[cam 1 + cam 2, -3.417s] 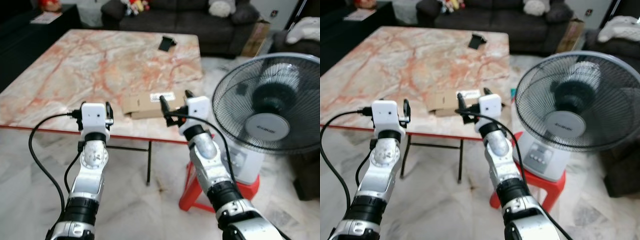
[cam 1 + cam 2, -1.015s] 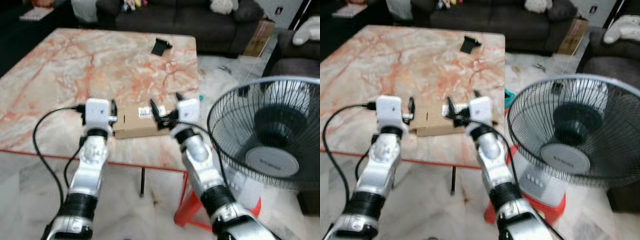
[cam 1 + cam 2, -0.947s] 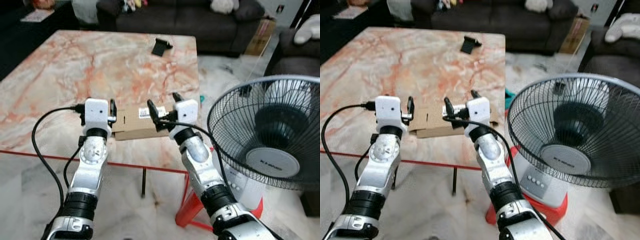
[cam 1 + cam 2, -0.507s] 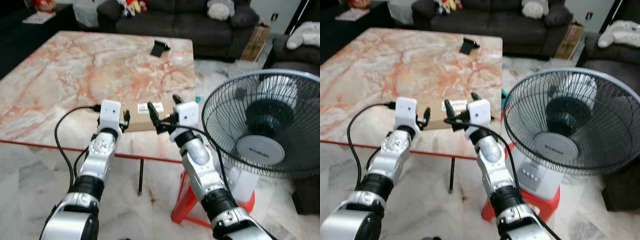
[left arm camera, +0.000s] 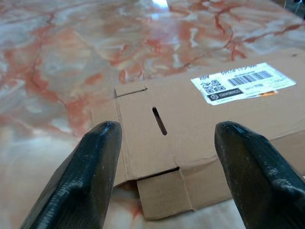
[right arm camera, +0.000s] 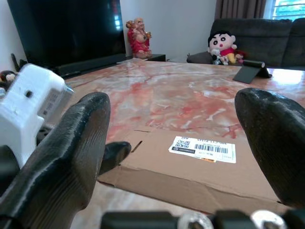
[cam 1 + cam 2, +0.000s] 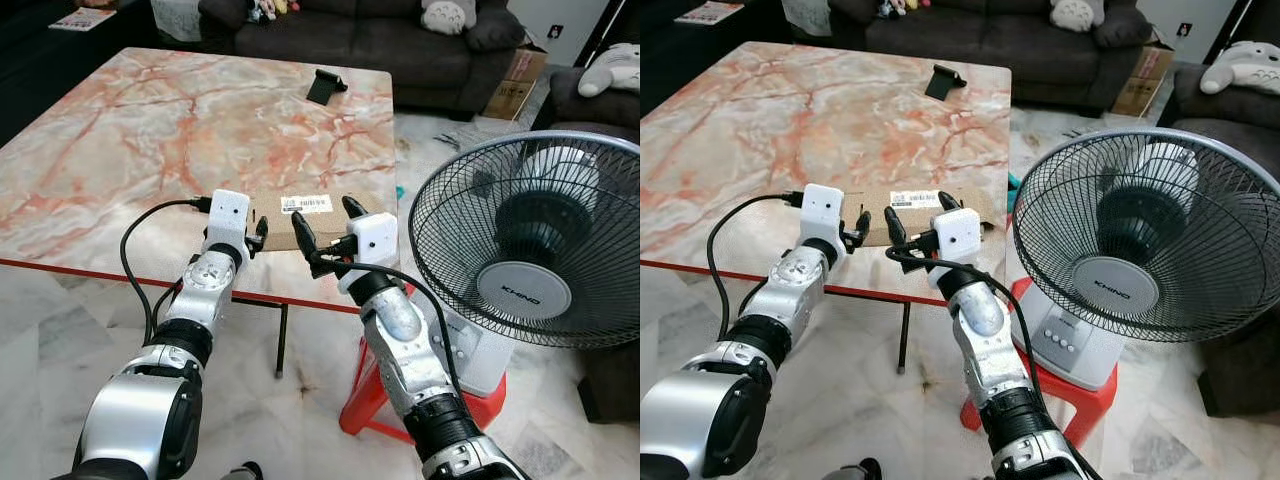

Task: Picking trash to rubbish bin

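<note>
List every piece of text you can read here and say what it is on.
"KHIND": badge at the hub of the fan.
White label on the flat cardboard: barcode, QR code and small print, too small to read.
Booklet on the dark bench at far left: print too blurred to read.
Nothing else legible.

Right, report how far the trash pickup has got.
Done: both arms are at the flattened cardboard on the marble table. In hand: nothing; the left claw and right claw are open at its near edge. Left: grip it, lift it and carry it to a bin.
</note>
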You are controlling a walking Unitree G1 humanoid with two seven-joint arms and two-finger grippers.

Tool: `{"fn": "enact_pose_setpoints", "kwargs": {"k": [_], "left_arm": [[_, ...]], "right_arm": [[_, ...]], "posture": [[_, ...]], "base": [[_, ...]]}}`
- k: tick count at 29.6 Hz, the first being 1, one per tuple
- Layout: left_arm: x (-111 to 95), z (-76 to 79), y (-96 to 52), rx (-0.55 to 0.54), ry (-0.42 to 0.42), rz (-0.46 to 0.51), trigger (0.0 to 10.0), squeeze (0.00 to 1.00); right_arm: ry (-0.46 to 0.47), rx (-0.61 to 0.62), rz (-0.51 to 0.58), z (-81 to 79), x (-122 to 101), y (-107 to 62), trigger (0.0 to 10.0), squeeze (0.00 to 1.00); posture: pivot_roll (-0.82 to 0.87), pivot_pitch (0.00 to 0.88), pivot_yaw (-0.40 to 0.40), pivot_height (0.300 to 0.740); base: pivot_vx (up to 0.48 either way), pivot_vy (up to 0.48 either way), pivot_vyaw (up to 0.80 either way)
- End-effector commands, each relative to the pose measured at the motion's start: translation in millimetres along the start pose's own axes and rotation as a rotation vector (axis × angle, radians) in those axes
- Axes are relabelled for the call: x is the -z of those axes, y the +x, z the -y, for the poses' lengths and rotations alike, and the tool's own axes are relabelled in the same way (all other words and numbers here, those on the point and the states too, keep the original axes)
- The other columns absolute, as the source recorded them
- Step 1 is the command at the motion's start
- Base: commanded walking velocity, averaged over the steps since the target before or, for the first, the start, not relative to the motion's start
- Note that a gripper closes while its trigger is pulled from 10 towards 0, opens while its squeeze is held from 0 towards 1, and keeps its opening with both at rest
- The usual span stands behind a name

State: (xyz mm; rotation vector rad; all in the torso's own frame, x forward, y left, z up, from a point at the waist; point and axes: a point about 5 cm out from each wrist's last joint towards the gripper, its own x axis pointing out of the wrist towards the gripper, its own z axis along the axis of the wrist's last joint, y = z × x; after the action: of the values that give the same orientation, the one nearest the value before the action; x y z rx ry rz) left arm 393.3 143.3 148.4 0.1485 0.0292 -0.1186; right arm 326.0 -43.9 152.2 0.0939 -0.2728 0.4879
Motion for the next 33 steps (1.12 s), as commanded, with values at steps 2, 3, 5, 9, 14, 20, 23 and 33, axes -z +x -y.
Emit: {"fn": "enact_pose_setpoints", "kwargs": {"k": [2, 3, 5, 9, 14, 20, 23, 33], "left_arm": [[-10.0, -0.5, 4.5, 0.004, 0.009, 0.021, 10.0, 0.0], [-10.8, -0.1, 5.1, 0.01, 0.02, 0.022, 10.0, 0.0], [-12.6, -0.1, 6.0, 0.009, 0.027, 0.021, 10.0, 0.0], [-16.2, 0.6, 7.1, 0.007, 0.043, 0.037, 10.0, 0.0], [-18.4, 4.1, 9.3, 0.033, 0.06, 0.022, 10.0, 0.0], [-3.1, 5.3, 7.2, 0.027, 0.082, -0.082, 10.0, 0.0], [18.0, 9.0, -0.2, 0.063, 0.076, -0.156, 10.0, 0.0], [42.1, -2.5, -28.7, 0.053, 0.048, -0.15, 10.0, 0.0]], "right_arm": [[0.013, 0.0, 0.001, -2.9, -3.1, -3.6, 10.0, 0.0], [0.021, 0.004, 0.006, -4.4, -5.2, -5.6, 10.0, 0.0], [0.031, 0.006, 0.024, -5.8, -10.4, -6.1, 10.0, 0.0], [0.054, -0.003, 0.053, -9.4, -19.5, -8.2, 10.0, 0.0], [0.08, -0.011, 0.108, -12.7, -38.6, -5.5, 10.0, 0.0], [0.082, -0.029, 0.104, -16.1, -43.9, -6.5, 10.0, 0.0], [0.087, -0.023, 0.083, -15.4, -40.7, -8.2, 10.0, 0.0], [0.099, -0.031, 0.064, -18.2, -37.1, -3.8, 10.0, 0.0]], "posture": [[-0.01, 0.197, -0.053, 0.74], [-0.02, 0.205, -0.052, 0.74], [-0.02, 0.218, -0.052, 0.74], [-0.03, 0.233, -0.052, 0.74], [-0.06, 0.266, -0.06, 0.74], [-0.06, 0.275, -0.064, 0.74], [-0.04, 0.271, -0.057, 0.74], [0.02, 0.252, -0.041, 0.74]], "base": [[0.0, 0.0, 0.0], [0.0, 0.0, 0.0], [0.0, 0.0, 0.0], [0.0, 0.0, 0.0], [0.0, 0.0, 0.0], [0.0, 0.0, 0.0], [0.0, 0.0, 0.0], [0.0, 0.0, 0.0]]}}
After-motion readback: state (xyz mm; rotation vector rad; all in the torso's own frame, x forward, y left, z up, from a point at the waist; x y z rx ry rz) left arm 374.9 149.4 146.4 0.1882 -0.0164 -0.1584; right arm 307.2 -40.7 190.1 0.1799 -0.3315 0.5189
